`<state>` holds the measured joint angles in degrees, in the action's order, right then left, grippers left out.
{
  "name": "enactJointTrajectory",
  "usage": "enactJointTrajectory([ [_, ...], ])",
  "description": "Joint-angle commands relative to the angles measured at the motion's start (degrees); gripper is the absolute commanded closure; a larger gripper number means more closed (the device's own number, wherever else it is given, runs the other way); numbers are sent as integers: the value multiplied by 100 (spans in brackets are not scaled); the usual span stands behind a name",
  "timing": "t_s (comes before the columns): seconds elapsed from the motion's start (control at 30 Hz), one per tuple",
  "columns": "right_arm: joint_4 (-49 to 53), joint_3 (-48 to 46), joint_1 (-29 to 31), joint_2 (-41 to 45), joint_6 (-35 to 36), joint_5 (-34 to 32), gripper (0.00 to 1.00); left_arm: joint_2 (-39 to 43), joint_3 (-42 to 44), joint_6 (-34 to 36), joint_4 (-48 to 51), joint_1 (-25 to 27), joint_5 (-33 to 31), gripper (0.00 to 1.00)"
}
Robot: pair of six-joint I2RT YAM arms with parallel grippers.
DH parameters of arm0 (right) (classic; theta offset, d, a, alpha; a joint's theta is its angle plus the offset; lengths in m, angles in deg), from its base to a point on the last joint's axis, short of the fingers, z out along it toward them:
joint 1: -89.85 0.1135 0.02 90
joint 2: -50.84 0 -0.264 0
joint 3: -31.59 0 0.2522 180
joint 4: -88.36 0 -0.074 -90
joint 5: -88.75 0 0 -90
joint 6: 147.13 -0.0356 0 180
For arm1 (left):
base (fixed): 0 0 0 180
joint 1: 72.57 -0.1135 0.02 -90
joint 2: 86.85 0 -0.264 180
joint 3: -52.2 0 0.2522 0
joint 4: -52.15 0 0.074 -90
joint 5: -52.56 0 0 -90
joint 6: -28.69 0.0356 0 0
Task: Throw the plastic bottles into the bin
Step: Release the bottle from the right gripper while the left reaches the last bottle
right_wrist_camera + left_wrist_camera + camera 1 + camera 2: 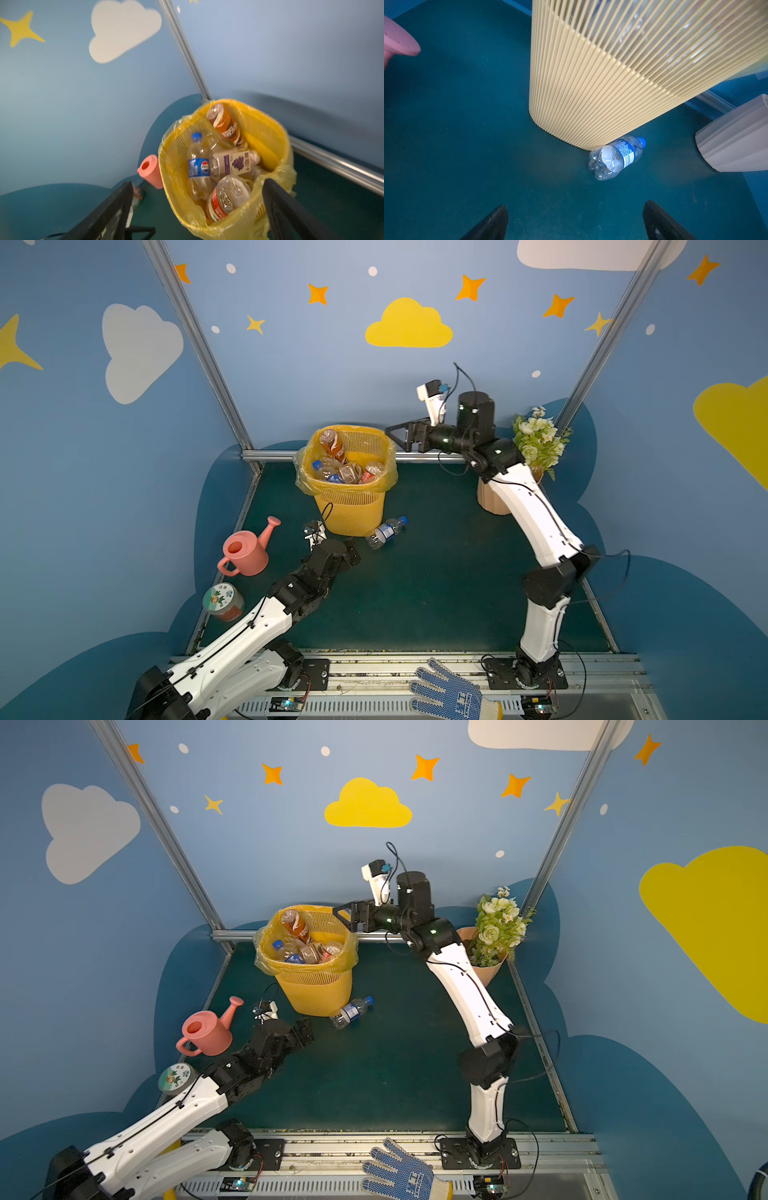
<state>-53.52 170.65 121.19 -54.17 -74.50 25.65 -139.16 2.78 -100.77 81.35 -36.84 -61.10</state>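
Beside the bin (pixel 591 93) lies a bottle (pixel 614 158), probably light, thin-walled and slippery, best gripped mid-label. The left gripper (pixel 575 209) and right gripper (pixel 197 181) gape wide, holding nothing.

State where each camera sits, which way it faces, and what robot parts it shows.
Both top views: high above the front edge, looking down on the table; left arm and right arm show.
Left wrist: low, facing the bin and the lying bottle; left hand shows open.
Right wrist: raised, looking down into the bin; right hand shows open.
Shared: all show the bin.
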Motion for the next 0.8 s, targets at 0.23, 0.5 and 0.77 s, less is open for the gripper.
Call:
enactJointTrajectory([
  [0.23, -1505, -3449, -755, 2672, 159, -976, 5, -386, -348, 642, -295, 223, 208, 0],
  [0.5, -1630, -6246, -1348, 3689, -332, -1834, 4, -1195, -887, 1437, -240, 685, 231, 0],
  [0.77, -1790, -8037, -1598, 4203, -1174, -2194, 4, -2479, -1433, 1937, -101, 794, 715, 0],
])
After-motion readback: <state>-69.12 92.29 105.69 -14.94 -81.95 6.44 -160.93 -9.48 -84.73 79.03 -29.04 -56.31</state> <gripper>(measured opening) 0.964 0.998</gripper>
